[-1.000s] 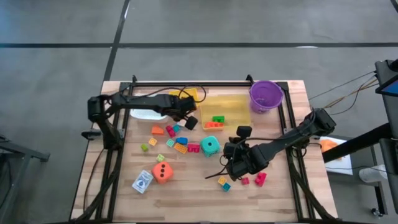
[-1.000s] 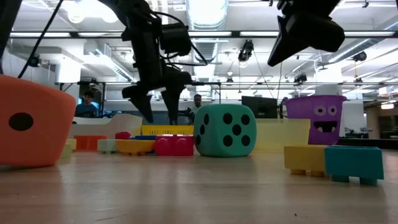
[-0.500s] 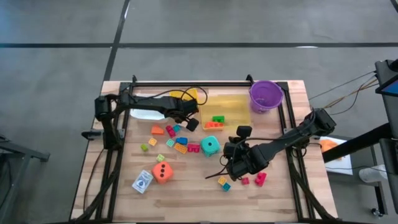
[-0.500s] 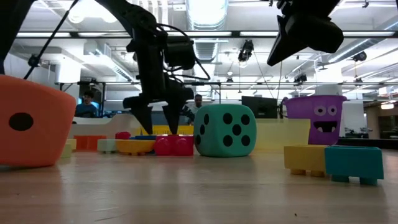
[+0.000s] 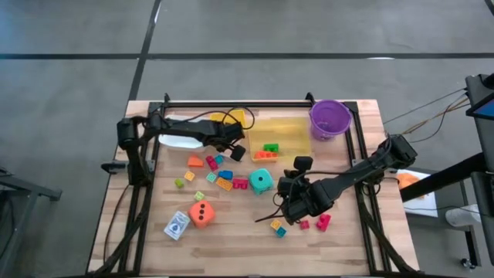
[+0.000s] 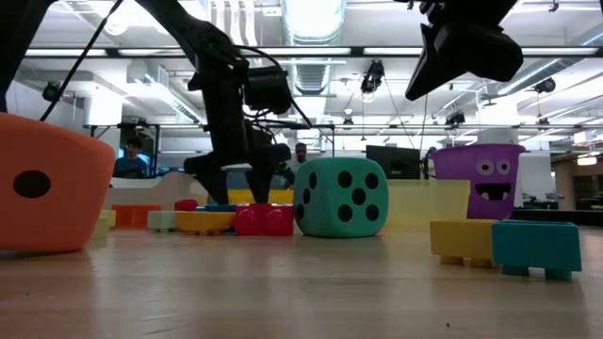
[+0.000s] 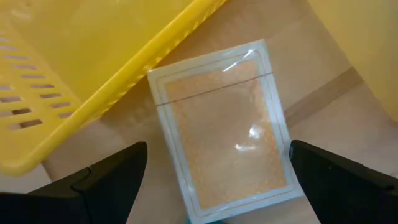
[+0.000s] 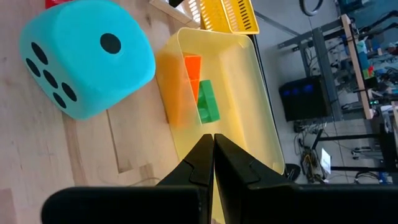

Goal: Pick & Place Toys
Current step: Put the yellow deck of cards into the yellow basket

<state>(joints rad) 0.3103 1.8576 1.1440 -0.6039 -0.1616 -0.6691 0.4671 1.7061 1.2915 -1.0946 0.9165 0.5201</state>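
Note:
Bright bricks (image 5: 224, 179) lie scattered mid-table, with a teal die (image 5: 261, 181), an orange die (image 5: 201, 214) and a blue-white card box (image 5: 177, 225) resting flat on the wood. My left gripper (image 5: 234, 147) is open and low over the table. In the left wrist view, its fingers (image 7: 106, 177) stand on either side of a clear flat case (image 7: 224, 124), which lies on the table beside the yellow basket. They do not touch the case. My right gripper (image 8: 213, 155) is shut and empty, raised above the table near the teal die (image 8: 87, 59).
A yellow see-through bin (image 5: 282, 139) holds green and orange bricks. A yellow basket (image 5: 231, 117), a clear bin (image 5: 181, 140) and a purple bucket (image 5: 329, 117) stand along the far edge. Yellow, teal and red bricks (image 5: 276, 227) lie below my right gripper.
My left gripper has come down toward the table, between the yellow basket and the yellow bin, and shifted slightly toward the table's right edge. My right arm has kept still.

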